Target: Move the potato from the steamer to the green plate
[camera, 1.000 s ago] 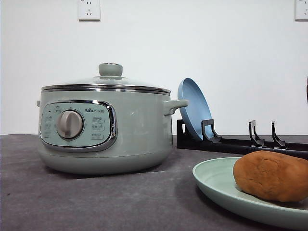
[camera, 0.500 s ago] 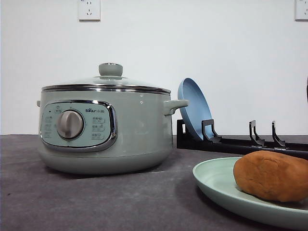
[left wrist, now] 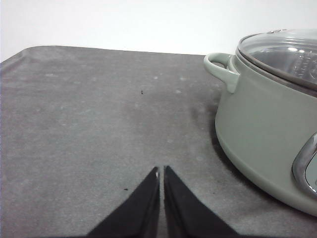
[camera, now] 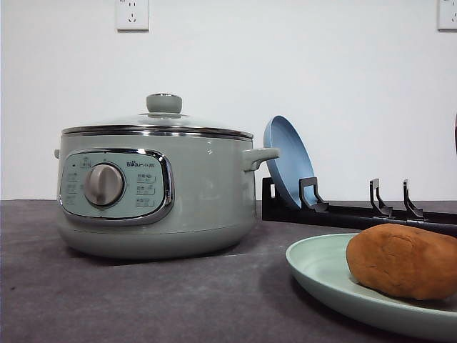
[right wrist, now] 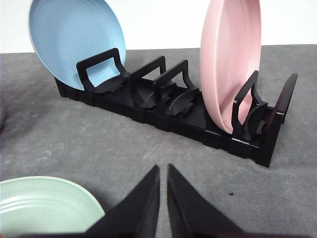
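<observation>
Potato [camera: 405, 261] sits on the green plate [camera: 318, 268], near side of the table [camera: 143, 300], right of the steamer [camera: 153, 189]. We read it as orange-brown, matte, lumpy oval, slightly dimpled skin, resting flat with its right end cut off by the front view's edge. Plate is pale mint, shallow, raised rim, also partly visible in the right wrist view [right wrist: 44, 203]. Steamer stands well apart from the plate, glass lid [camera: 157, 121] on, green knob [camera: 163, 103] on top, silver dial [camera: 104, 184] in the chrome-framed panel.

Left gripper [left wrist: 161, 171]: jaws clenched, tips nearly touching, nothing between them, over bare table beside the steamer's side handle [left wrist: 220, 68]. Right gripper [right wrist: 162, 171]: jaws likewise pressed together, empty, facing the black plate rack [right wrist: 168, 106], which holds a blue plate [right wrist: 74, 37] and a pink plate [right wrist: 230, 59] on edge.
</observation>
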You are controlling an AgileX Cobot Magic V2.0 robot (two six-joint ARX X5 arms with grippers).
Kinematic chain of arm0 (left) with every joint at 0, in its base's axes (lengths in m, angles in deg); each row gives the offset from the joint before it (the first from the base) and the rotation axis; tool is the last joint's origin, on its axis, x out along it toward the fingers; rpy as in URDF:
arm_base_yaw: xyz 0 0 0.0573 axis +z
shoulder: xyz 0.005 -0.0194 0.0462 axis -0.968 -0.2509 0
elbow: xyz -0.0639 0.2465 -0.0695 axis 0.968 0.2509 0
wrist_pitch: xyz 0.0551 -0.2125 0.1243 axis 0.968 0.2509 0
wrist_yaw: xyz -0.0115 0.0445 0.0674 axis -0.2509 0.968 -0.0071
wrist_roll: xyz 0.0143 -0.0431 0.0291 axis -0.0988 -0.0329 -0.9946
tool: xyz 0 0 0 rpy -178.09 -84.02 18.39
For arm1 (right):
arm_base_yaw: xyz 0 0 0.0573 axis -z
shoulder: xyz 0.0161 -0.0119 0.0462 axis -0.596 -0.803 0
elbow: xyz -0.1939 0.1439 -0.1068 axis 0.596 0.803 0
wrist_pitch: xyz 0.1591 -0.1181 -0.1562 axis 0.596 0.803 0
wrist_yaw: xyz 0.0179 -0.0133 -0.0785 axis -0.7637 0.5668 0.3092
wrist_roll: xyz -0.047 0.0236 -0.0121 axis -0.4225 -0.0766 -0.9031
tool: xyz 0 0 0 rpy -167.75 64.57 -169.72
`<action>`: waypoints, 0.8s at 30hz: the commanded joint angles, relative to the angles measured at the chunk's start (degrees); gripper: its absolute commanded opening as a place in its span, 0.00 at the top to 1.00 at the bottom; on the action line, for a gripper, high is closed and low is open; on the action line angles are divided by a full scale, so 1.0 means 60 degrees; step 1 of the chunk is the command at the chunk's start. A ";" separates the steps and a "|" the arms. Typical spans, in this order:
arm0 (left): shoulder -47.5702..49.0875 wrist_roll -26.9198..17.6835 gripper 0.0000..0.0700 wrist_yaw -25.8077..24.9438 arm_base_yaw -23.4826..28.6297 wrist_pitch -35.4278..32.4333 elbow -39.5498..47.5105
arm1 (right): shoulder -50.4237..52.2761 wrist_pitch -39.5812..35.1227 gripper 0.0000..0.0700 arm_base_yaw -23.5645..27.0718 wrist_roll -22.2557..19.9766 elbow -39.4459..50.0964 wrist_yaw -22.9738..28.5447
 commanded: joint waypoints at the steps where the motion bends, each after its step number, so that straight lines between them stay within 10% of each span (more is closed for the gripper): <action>1: 0.0018 -0.0076 0.99 0.0051 0.0015 -0.0131 0.0197 | 0.0015 -0.0095 0.98 0.0011 0.0128 0.0051 0.0004; 24: 0.0018 -0.0076 0.99 0.0051 0.0015 -0.0131 0.0197 | 0.0015 -0.0095 0.98 0.0011 0.0128 0.0051 0.0004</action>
